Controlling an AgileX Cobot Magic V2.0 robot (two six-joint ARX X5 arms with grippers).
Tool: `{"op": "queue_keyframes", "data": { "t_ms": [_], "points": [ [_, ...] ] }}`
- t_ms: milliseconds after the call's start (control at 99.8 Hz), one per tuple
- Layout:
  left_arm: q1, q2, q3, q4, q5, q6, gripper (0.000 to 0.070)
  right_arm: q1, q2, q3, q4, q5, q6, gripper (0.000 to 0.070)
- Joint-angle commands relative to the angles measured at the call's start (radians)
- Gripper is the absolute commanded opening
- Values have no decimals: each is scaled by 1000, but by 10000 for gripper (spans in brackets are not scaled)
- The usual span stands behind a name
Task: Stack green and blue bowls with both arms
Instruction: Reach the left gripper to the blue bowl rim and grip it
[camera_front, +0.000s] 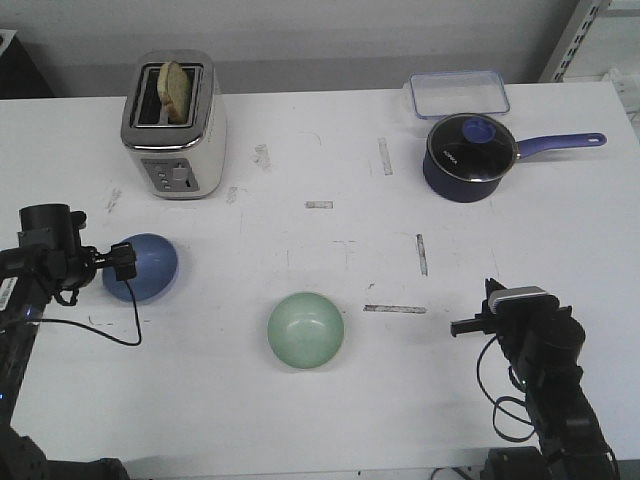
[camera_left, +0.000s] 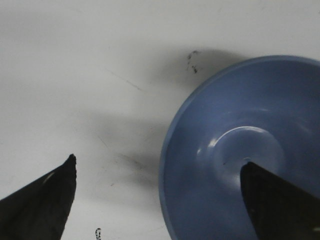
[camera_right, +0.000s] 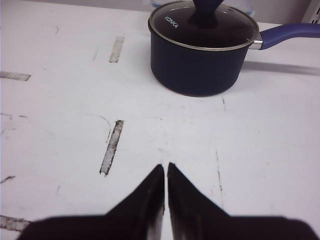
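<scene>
Above the blue bowl's (camera_front: 142, 267) rim at frame left, the spread left claw (camera_left: 160, 172) must come down next, then pinch; the right claw (camera_right: 165, 172) waits pressed together.

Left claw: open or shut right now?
Open. In the left wrist view the left claw has its fingers spread wide, one over bare table, the other above the blue bowl, both still higher than its rim.
</scene>
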Motion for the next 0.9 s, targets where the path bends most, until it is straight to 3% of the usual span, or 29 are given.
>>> {"op": "queue_keyframes", "data": {
  "t_ms": [0, 140, 361, 541, 891],
  "points": [
    [3, 44, 18, -3, 3, -10, 609, 1, 5, 7, 13, 0, 0, 0],
    [3, 85, 18, -1, 4, -47, 575, 1, 5, 7, 13, 0, 0, 0],
    [3, 85, 18, -1, 4, -57, 197, 1, 5, 7, 13, 0, 0, 0],
    [3, 85, 18, -3, 4, -57, 0, 1, 5, 7, 13, 0, 0, 0],
    [2, 69, 78, -23, 7, -59, 0, 1, 5, 7, 13, 0, 0, 0]
  ]
}}
